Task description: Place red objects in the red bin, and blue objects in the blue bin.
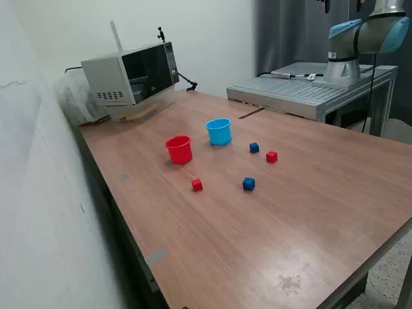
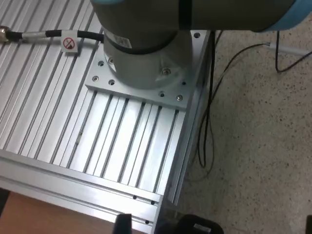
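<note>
Wooden table [image 1: 309, 212], arm [image 1: 360, 38] cropped, end effector barely seen

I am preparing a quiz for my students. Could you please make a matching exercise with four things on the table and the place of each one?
Things:
1. red cup
2. blue cup
3. microwave
4. robot base

Places:
A. on the metal platform
B. table's far corner, by the wall
C. nearest the red cube in front
D. just left of the back blue cube

Pairs: 1-C, 2-D, 3-B, 4-A

Grey cylindrical arm [image 1: 360, 38] with light-blue joint caps, its round base [image 2: 146, 58] screwed down
</note>
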